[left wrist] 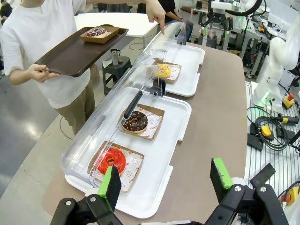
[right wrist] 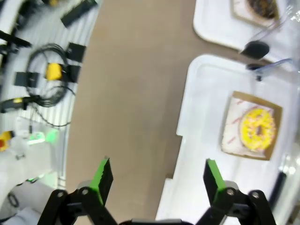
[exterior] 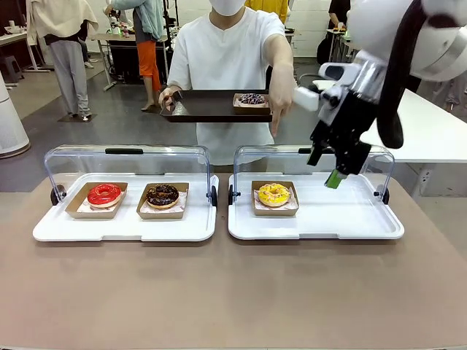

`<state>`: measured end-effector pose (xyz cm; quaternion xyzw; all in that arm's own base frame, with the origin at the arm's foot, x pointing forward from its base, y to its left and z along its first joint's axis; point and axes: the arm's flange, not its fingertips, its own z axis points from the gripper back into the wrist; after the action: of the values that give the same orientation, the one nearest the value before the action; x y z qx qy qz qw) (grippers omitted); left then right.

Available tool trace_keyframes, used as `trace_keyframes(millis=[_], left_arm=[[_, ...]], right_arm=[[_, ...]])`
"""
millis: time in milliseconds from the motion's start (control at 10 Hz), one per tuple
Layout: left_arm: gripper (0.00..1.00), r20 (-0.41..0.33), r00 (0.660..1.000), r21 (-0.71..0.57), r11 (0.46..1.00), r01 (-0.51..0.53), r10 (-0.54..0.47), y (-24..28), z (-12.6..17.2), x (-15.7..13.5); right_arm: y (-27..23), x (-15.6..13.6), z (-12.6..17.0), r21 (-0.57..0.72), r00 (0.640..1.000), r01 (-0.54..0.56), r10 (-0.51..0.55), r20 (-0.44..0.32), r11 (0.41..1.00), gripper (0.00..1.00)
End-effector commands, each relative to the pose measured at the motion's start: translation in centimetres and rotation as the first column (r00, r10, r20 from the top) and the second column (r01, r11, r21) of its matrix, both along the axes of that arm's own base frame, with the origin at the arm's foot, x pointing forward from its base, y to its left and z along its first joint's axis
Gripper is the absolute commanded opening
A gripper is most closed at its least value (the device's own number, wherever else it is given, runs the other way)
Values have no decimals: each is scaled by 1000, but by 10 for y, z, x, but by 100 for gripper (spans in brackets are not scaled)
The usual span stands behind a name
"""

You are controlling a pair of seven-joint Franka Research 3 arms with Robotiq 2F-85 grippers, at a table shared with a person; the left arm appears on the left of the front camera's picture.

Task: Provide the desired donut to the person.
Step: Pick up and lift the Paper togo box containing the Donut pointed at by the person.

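A brown table point(exterior: 219, 292) fills the lower half of the front view. Behind it, at upper centre, stands the person point(exterior: 226, 51) in a white shirt. 2 white trays sit side by side on the table, each with a clear lid point(exterior: 128, 157) swung open at the back. The left tray point(exterior: 44, 232) is at centre left and the right tray point(exterior: 350, 219) at centre right.

The person's holding hand point(exterior: 169, 96) keeps a dark serving tray point(exterior: 204, 108) level at chest height. The pointing hand point(exterior: 279, 109) aims 1 finger down above the back edge of the right tray, near the yellow donut point(exterior: 274, 194).

The right gripper point(exterior: 325, 169) hangs from the upper right of the frame over the bare right half of the right tray — fingers spread wide, nothing between them, apart from the yellow donut to its left. The left gripper point(left wrist: 166, 180), at the bottom of the left wrist view, is spread and empty too, near the end of the left tray.

The yellow donut lies in a cardboard dish point(exterior: 257, 208) on the left half of the right tray. The left tray carries a red donut point(exterior: 104, 194) and, to its right, a chocolate donut point(exterior: 162, 195) — each in its own dish. A sprinkled donut point(exterior: 252, 98) rests in a dish at the right end of the serving tray.
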<state>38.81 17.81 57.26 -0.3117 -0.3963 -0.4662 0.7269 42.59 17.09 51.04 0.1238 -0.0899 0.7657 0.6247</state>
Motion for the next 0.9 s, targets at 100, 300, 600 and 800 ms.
trace_keyframes(millis=[100,300,600,800], left_arm=[[100,2,1000,-2,1000,4,-4,0,2,-1],[100,2,1000,-2,1000,4,-4,0,2,-1],[100,2,1000,-2,1000,4,-4,0,2,-1],[100,2,1000,-2,1000,4,-4,0,2,-1]], right_arm=[[9,-3,-11,-45,996,21,-17,86,999,100],[9,-1,-5,-22,999,-4,5,32,1000,100],[9,-1,-5,-22,999,-4,5,32,1000,100],[9,-1,-5,-22,999,-4,5,32,1000,100]])
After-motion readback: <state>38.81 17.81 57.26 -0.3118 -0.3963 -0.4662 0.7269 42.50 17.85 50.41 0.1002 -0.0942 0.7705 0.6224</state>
